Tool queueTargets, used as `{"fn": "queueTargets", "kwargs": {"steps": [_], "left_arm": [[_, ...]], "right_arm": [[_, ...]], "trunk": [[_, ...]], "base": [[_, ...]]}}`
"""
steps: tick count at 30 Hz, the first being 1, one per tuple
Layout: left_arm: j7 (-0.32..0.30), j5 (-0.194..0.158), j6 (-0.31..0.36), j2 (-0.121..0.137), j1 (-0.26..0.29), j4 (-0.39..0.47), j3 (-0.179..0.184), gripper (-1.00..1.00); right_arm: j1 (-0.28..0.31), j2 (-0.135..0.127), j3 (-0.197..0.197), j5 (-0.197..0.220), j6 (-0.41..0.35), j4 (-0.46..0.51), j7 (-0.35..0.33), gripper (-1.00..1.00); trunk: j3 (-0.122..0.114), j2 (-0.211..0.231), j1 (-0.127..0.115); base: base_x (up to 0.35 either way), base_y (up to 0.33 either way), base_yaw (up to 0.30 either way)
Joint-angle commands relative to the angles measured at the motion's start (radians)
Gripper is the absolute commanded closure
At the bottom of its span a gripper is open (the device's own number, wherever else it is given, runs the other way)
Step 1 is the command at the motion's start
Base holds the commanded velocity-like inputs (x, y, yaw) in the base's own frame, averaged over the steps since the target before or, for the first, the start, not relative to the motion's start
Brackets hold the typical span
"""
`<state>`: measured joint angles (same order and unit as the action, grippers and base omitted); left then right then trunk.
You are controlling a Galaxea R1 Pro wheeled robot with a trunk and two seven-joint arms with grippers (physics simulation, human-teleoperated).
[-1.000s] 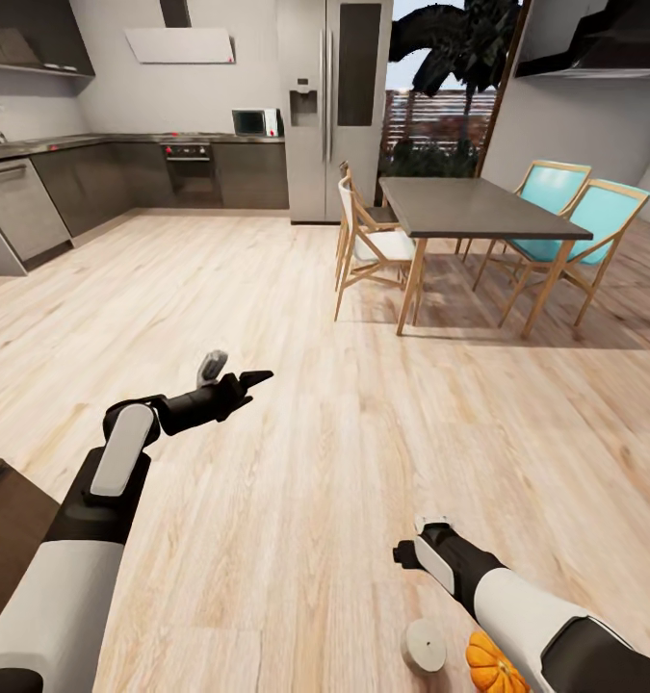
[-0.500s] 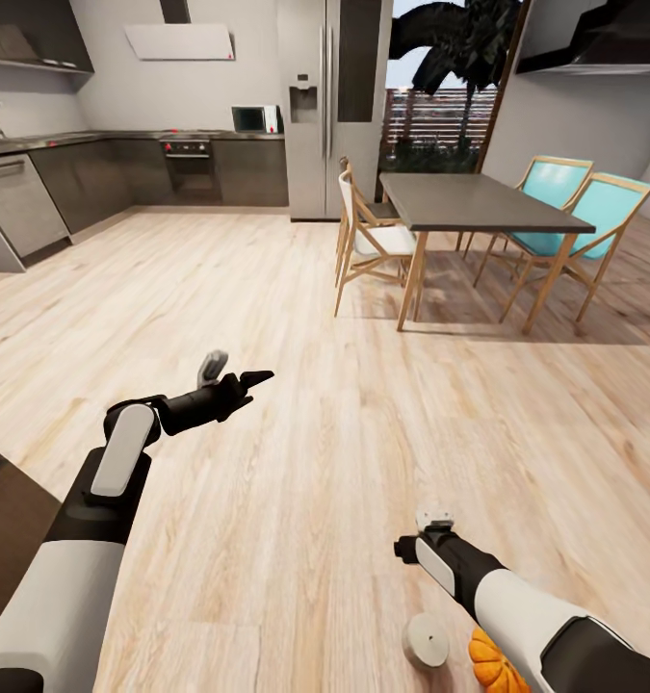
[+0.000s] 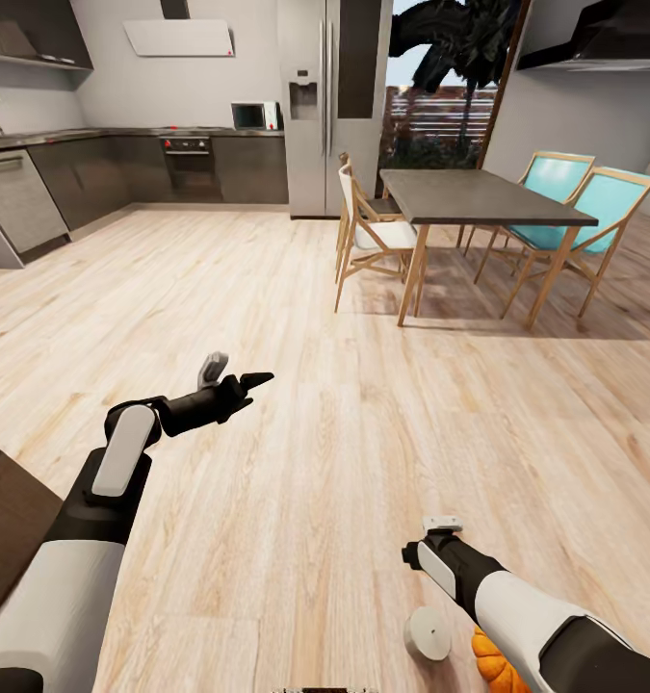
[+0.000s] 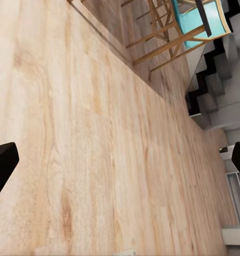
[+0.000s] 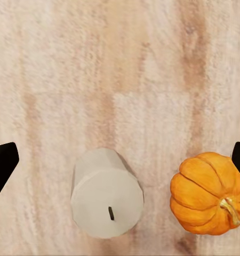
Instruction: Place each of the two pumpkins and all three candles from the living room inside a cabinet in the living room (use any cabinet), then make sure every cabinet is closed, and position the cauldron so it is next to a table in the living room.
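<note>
A beige candle [image 3: 428, 633] stands upright on the wood floor at the bottom right of the head view, with an orange pumpkin [image 3: 488, 664] beside it, partly hidden by my right forearm. My right gripper [image 3: 423, 556] hovers above them, pointing down. In the right wrist view the right gripper [image 5: 120, 160] is open, its black fingertips [image 5: 2, 165] wide apart. The candle [image 5: 106, 200] and pumpkin [image 5: 208, 193] lie between them, untouched. My left gripper [image 3: 236, 375] is held out over bare floor. It shows open and empty in its wrist view [image 4: 120, 162].
A dark-brown wood corner [image 3: 7, 520] shows at lower left. Ahead stand a dark dining table [image 3: 479, 197], white and teal chairs [image 3: 594, 207], a steel fridge [image 3: 329, 106] and kitchen counters [image 3: 93, 173]. Stairs [image 4: 216, 80] appear in the left wrist view.
The whole head view has shifted slightly. My right wrist has dropped a little closer to the candle. The left arm holds the same pose.
</note>
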<state>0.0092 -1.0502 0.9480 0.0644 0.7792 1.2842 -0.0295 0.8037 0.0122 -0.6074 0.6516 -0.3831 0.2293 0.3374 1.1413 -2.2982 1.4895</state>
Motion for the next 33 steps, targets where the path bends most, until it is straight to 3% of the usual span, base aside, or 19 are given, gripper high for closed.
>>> {"fn": "queueTargets", "kwargs": {"steps": [1, 28, 33], "left_arm": [[0.0, -0.001, 0.0, 0.0, 0.0, 0.0, -0.001, -1.0], [0.0, -0.001, 0.0, -0.001, 0.0, -0.002, 0.0, -1.0], [0.0, -0.001, 0.0, -0.001, 0.0, -0.002, 0.0, -1.0]], "right_arm": [[0.0, 0.0, -0.001, -0.002, 0.002, 0.001, 0.001, -1.0], [-0.009, 0.0, -0.005, 0.002, -0.003, 0.002, -0.005, -1.0], [-0.012, 0.001, -0.005, 0.001, -0.003, 0.001, -0.024, -1.0]], "trunk": [[0.003, -0.007, 0.004], [0.088, -0.196, 0.107], [0.107, -0.203, 0.112]], "base": [[0.0, 0.0, 0.0], [0.0, 0.0, 0.0], [0.0, 0.0, 0.0]]}}
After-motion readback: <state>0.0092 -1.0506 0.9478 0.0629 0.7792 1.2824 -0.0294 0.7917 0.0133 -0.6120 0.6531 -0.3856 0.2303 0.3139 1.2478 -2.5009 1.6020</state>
